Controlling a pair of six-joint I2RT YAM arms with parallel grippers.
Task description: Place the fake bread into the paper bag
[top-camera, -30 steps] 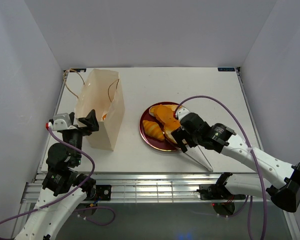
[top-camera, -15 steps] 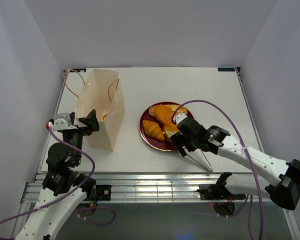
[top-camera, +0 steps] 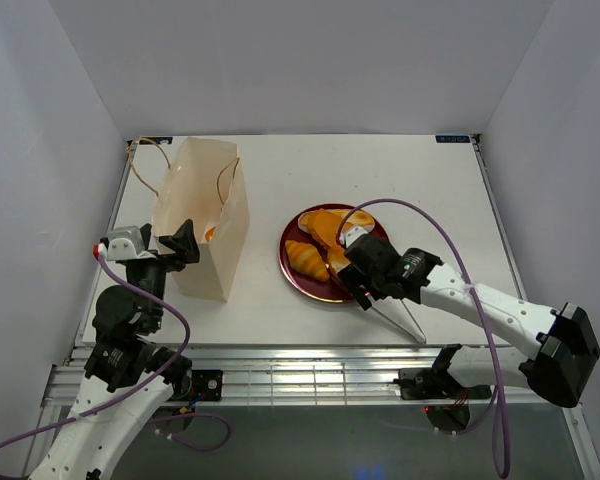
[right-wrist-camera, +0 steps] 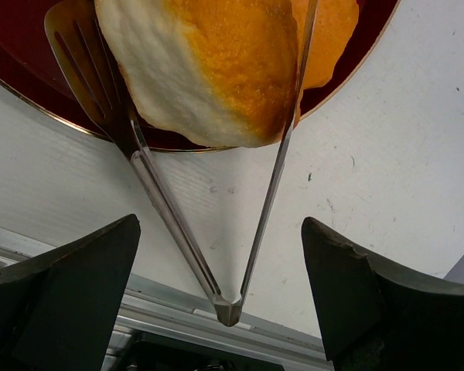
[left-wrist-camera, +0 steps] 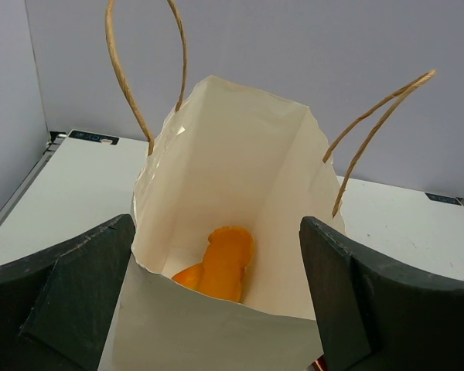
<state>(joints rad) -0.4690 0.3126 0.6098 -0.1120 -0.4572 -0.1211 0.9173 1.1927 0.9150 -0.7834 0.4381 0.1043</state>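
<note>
Left tool [left-wrist-camera: 224, 290], fingers apart, flanks the near end of the upright paper bag [left-wrist-camera: 240, 178], probably bracing its mouth open; one fake bread piece [left-wrist-camera: 220, 267] already lies inside. Right tool [right-wrist-camera: 228, 294], also spread, hovers over the tongs [right-wrist-camera: 158, 209] (arms straddling a roll [right-wrist-camera: 216, 69] on the dark red plate [top-camera: 292, 265]), likely to squeeze them.

The right gripper [top-camera: 358, 288] has slid slightly left and down, from over the plate [top-camera: 290, 264] toward the tongs [top-camera: 400, 320].
</note>
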